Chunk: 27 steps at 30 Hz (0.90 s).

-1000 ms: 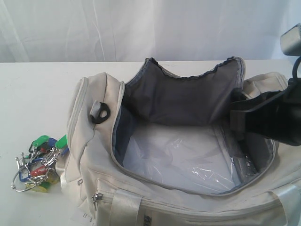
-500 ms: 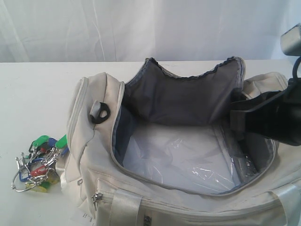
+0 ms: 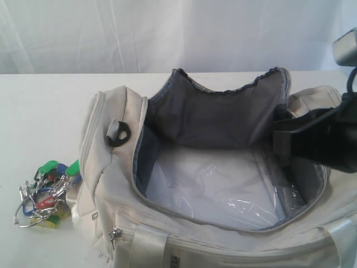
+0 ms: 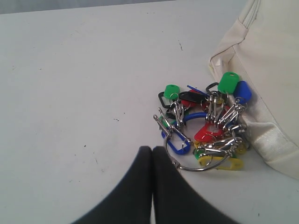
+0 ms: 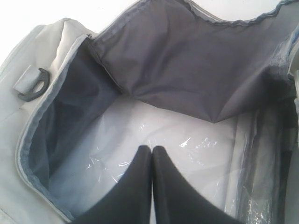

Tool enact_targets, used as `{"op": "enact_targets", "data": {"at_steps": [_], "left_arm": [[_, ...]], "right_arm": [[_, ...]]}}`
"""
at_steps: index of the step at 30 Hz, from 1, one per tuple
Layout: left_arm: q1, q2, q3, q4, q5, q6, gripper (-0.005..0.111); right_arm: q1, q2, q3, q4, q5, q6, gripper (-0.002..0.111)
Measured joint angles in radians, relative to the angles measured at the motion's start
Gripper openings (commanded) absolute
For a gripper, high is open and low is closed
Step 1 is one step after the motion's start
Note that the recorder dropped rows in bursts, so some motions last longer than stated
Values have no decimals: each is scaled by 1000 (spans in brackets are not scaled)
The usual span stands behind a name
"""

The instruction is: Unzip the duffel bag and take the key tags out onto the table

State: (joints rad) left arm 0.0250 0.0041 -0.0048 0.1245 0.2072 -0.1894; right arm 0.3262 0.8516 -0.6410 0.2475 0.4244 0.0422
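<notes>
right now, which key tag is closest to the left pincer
The blue tag lying on the table, at the edge of the bunch, just beside the shut left pincer. The other blue tag leans against the duffel bag, farther off.

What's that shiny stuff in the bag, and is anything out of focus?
Exterior view: glare off clear plastic in the bag; the dark arm at right is blurred. Right wrist view: same glints. Left wrist view: key tags sharp, soft shadows.
</notes>
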Motion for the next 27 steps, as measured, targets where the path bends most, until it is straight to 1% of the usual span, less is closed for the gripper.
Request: {"op": "enact_targets", "data": {"at_steps": [5,8,10,12,14,16,17,20,27], "left_arm": [[0,0,0,0,0,0,0],[0,0,0,0,0,0,0],[0,0,0,0,0,0,0],[0,0,0,0,0,0,0],[0,0,0,0,0,0,0],[0,0,0,0,0,0,0],[0,0,0,0,0,0,0],[0,0,0,0,0,0,0],[0,0,0,0,0,0,0]], "right_arm": [[0,-37,0,0,2,0,0],[-38,-127,0,0,6,0,0],[-95,-203,0,0,6,0,0],[-174,-288,0,0,6,0,0],[-283,-412,0,-2,7,0,0],[-358,-539,0,-4,26,2,0],[-374,-578,0,-4,40,2,0],[-391,-718,0,-14,133,0,0],[-393,-782,33,-36,141,-26,0]]}}
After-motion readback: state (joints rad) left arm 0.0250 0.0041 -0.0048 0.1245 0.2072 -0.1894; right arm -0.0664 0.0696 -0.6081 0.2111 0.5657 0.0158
